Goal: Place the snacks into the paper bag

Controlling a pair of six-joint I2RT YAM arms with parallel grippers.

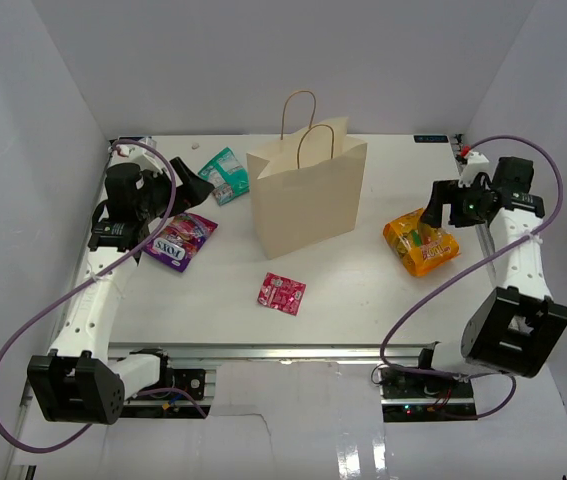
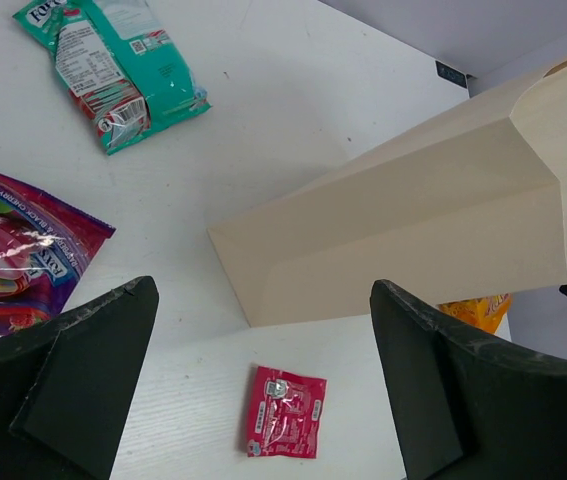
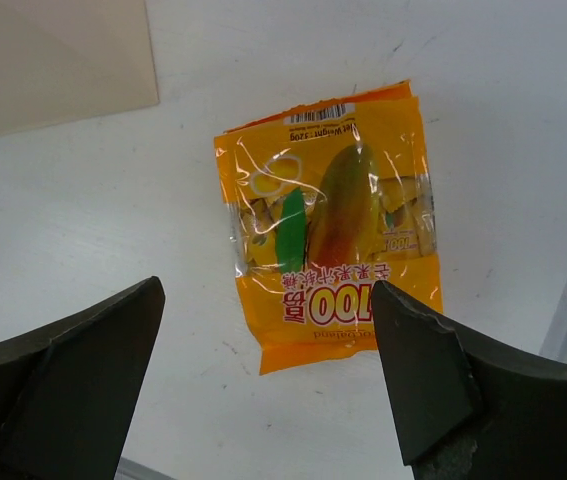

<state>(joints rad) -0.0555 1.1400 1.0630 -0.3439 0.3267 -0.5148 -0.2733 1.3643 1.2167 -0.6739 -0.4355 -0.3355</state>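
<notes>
The right claw (image 3: 268,295) hangs with its jaws spread wide and nothing in them. In its wrist view the orange-yellow pouch (image 3: 331,225) lies flat on the table (image 1: 363,290) in the middle of the frame, in the gap between the two fingers and above their tips. The pouch's long axis runs nearly top to bottom, with the barcode end towards the upper edge and the large lettering upside down at the lower end.

The left claw (image 2: 263,295) is also spread wide and empty. In its wrist view the small pink-red packet (image 2: 284,411) lies low between its fingers, long axis roughly upright. The purple packet (image 2: 13,255) sits at the left edge and the teal-green packet (image 2: 111,65) at the upper left, slanting down to the right.

The paper bag (image 1: 308,200) stands upright at the centre of the top view, handles up.
</notes>
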